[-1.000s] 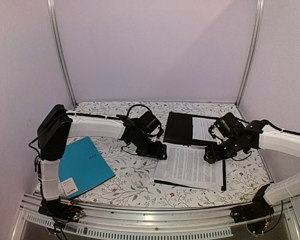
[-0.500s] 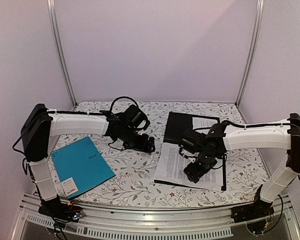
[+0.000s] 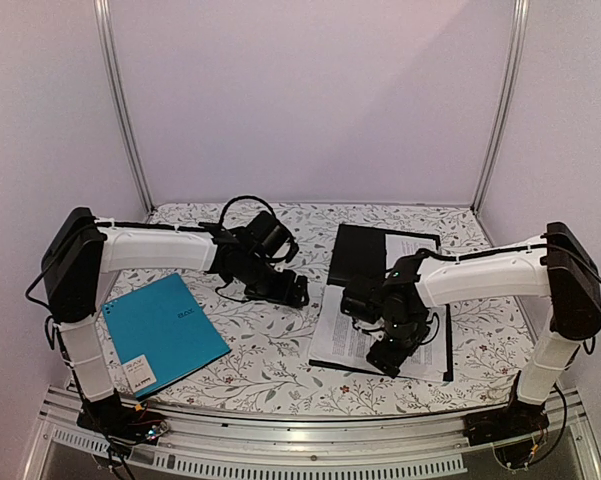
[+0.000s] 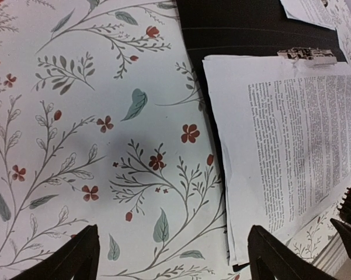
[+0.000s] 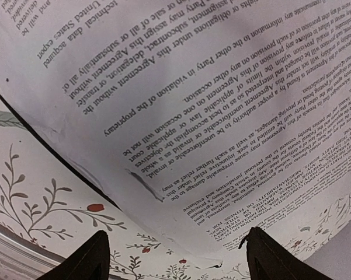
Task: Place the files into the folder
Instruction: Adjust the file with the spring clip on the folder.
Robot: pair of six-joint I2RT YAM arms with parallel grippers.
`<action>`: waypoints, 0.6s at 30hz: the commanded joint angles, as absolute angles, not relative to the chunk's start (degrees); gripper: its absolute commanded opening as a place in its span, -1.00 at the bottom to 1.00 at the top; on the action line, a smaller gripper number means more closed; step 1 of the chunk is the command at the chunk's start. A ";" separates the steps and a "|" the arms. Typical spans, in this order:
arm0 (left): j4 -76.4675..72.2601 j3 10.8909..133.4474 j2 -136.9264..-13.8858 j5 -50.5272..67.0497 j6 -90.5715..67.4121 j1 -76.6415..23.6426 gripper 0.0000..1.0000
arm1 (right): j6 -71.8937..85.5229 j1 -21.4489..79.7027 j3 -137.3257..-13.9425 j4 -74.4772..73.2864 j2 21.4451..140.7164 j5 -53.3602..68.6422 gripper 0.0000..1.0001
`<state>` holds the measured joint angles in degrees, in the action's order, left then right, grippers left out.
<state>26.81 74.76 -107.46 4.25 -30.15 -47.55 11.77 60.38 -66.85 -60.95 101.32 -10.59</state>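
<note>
Right gripper hangs with jaws spread over the near edge of the files, right of its middle, holding nothing. Left gripper is open too, over the tablecloth beside them. The files lie on the open black folder, top edge at its clip. Such paper is light, limp and slides sheet on sheet, so pinch a free edge. One stack, probably a few sheets; another sheet farther back; one black folder, one teal folder.
</note>
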 commanded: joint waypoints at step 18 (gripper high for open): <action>24.76 72.60 -106.31 5.94 -31.07 -46.76 0.76 | 12.41 60.66 -69.18 -63.80 106.86 -15.03 0.61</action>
<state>25.61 73.23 -107.46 5.61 -30.68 -47.55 11.81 60.38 -68.05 -63.18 105.47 -13.96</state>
